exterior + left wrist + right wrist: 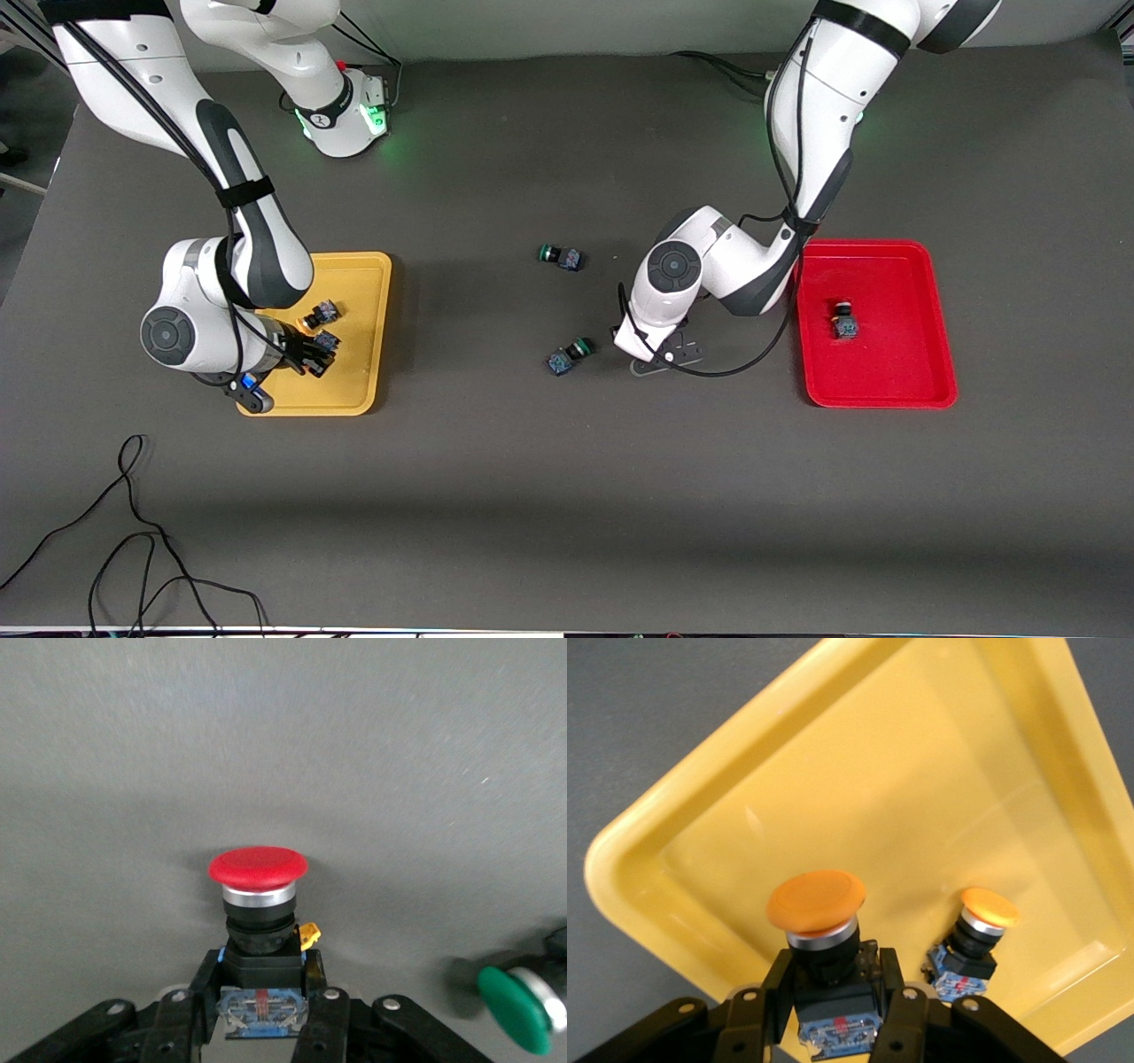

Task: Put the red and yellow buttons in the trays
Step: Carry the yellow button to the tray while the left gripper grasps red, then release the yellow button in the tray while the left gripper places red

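Yellow plastic tray (372,266), right-arm end of bench: one orange-capped button (973,941) lying inside; second (818,904) clamped in our right gripper (833,1014) above it. Red tray (886,394), left-arm end: one button (844,321) inside. Our left gripper (260,1028) grasps red-capped button (258,870) over mid-bench, transfer pending.

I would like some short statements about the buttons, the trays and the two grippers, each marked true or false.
1. The left gripper holds a red button. True.
2. The red tray holds no button. False: one button lies in it.
3. The right gripper grips an orange-yellow button over the yellow tray. True.
4. Both green buttons lie in the yellow tray. False: they lie on the table between the trays.
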